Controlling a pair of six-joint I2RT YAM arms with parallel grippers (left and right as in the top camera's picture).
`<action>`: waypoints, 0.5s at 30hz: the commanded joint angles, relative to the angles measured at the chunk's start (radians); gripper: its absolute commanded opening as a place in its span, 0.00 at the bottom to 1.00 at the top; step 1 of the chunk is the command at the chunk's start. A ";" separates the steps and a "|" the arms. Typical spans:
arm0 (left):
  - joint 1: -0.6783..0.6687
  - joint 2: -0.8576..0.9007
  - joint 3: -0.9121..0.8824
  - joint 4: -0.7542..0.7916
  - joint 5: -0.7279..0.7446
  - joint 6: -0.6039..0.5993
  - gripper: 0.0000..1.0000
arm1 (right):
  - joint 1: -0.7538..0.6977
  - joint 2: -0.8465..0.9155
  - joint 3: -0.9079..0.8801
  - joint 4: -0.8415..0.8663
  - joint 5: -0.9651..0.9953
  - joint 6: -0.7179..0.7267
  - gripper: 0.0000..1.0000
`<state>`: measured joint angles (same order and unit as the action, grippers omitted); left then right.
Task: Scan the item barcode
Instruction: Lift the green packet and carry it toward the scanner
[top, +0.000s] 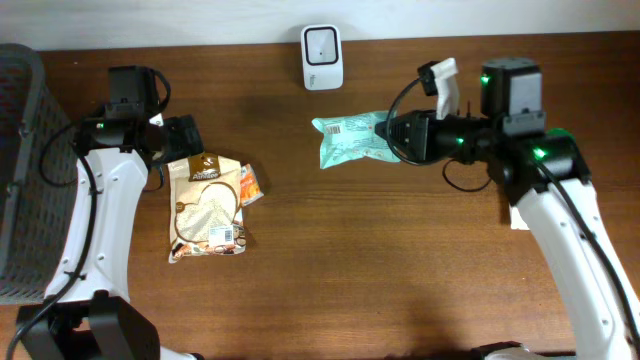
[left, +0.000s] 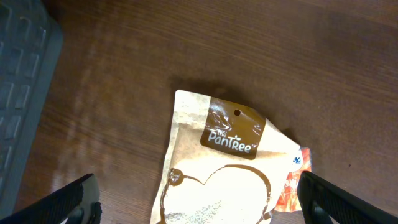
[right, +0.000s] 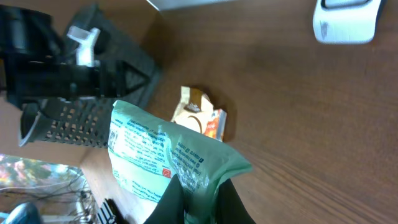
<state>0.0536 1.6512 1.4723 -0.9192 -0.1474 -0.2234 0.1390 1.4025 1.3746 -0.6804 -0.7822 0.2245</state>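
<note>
Far left of the scanner (top: 322, 57), a grey basket (top: 20, 170) is set at the left edge of the surface (top: 400, 280). Nearer the scanner, the left tool (top: 186, 138) is held with its fingers (left: 78, 200) spread wide and nothing between them, above the top edge of a beige pouch (top: 207, 205). An orange sachet (top: 250, 185) is seen at the pouch's right edge, partly tucked under it. Between the sachet and the area below the scanner, a broad stretch of bare wood is left. The scanner itself is stood against the far edge of the surface. Just below and to the right of it, apart from it, the green packet (top: 350, 140) is held by its right end in the closed right tool (top: 392, 135), with a white printed label (top: 345, 127) turned upward. A strip of bare wood is left between the packet's upper edge and the scanner.
</note>
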 joint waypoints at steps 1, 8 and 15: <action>0.002 -0.004 0.014 0.002 -0.007 0.019 0.99 | 0.005 -0.030 0.022 0.008 0.056 0.029 0.04; 0.002 -0.004 0.014 0.002 -0.007 0.019 0.99 | 0.060 0.041 0.190 -0.086 0.232 0.024 0.04; 0.002 -0.004 0.014 0.002 -0.007 0.019 0.99 | 0.251 0.119 0.281 0.139 0.910 -0.211 0.04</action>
<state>0.0536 1.6512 1.4723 -0.9195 -0.1474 -0.2234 0.3141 1.4837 1.6310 -0.6209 -0.2405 0.1497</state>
